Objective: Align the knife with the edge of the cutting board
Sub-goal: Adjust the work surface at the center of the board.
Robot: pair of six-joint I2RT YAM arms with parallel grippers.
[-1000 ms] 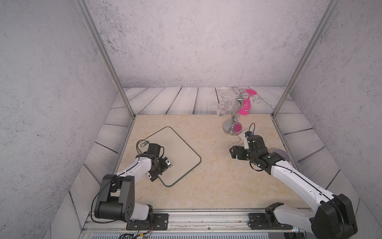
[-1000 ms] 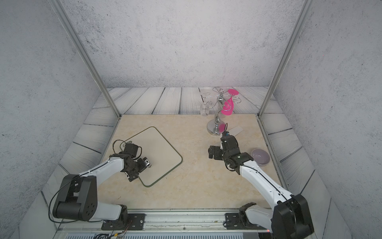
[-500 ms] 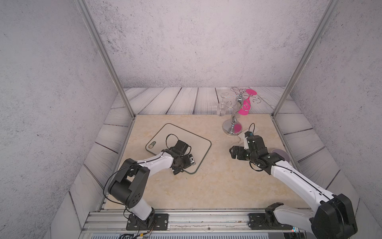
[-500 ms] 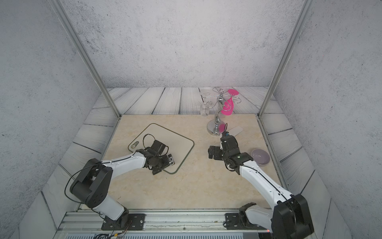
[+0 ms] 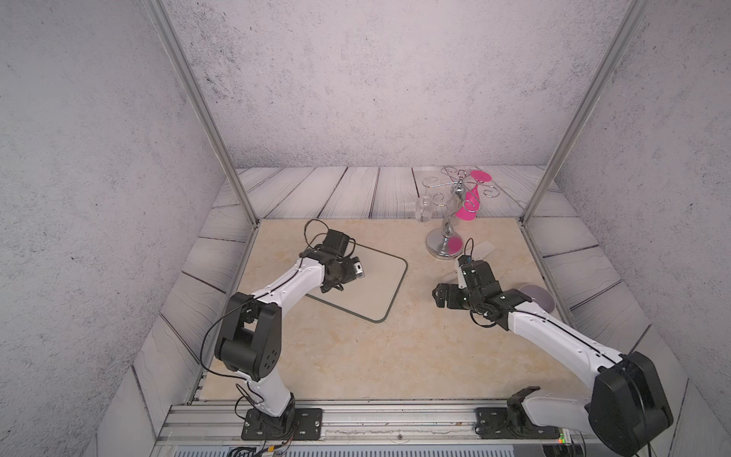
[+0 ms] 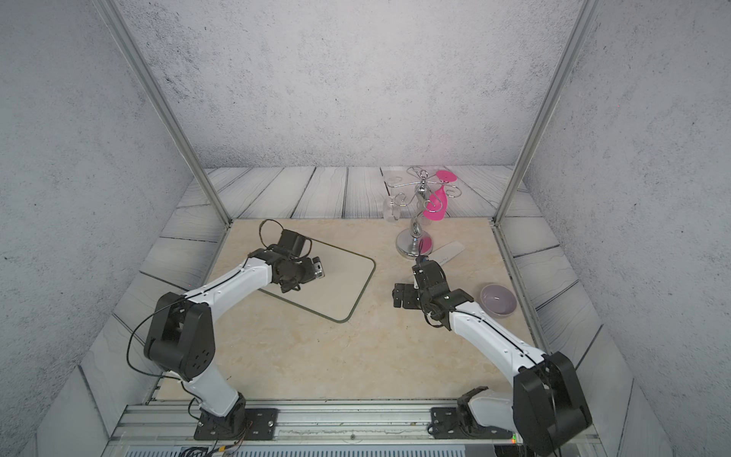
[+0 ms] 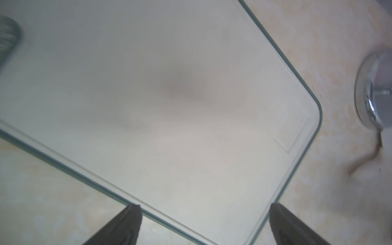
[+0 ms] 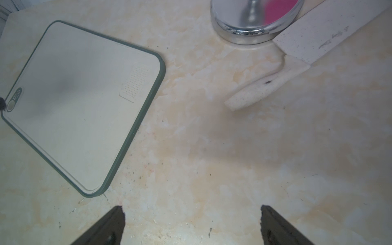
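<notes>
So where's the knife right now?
In both top views the knife lies flat on the table on the robot's right side, beside the round base of the silver glass rack, just beyond the right claw.

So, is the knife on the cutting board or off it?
Off. The knife lies flat on the tabletop by the metal stand, apart from the cutting board.

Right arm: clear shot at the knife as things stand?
Probably yes. The right gripper is open, and only bare table lies between it and the knife, whose handle points its way. The blade lies close by the chrome stand, so go for the handle.
</notes>
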